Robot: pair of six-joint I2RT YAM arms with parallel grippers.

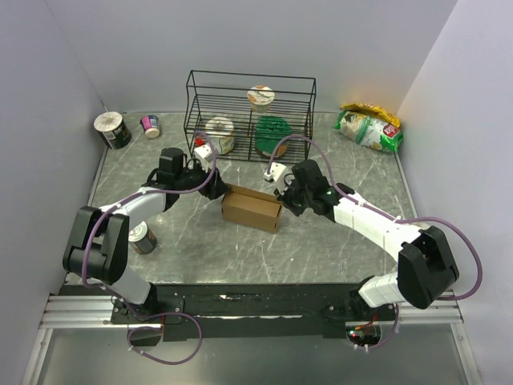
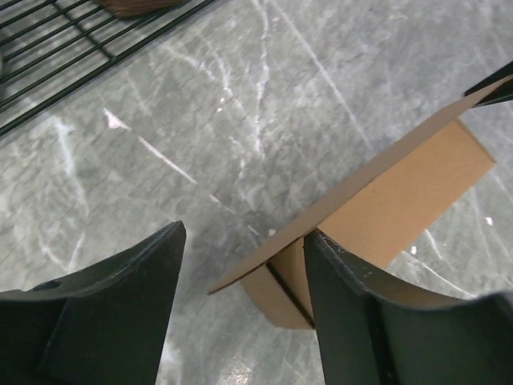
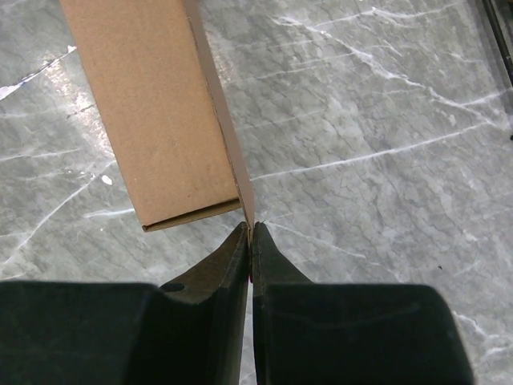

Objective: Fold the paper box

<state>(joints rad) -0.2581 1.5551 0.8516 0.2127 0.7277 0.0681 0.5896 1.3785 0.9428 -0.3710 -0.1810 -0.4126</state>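
Paper box (image 1: 252, 208) long axis left-right, right end slightly nearer | right gripper (image 3: 250, 234) pinching its edge | left gripper (image 2: 244, 234) wide

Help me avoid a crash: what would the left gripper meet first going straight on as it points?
Likely the paper box, its raised flap edge lying ahead between the open jaws of the left gripper; depth is unclear.

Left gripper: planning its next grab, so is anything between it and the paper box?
Nothing visible. The open left gripper has table and a raised flap of the paper box between its jaws; the right gripper pinches that flap's far end.
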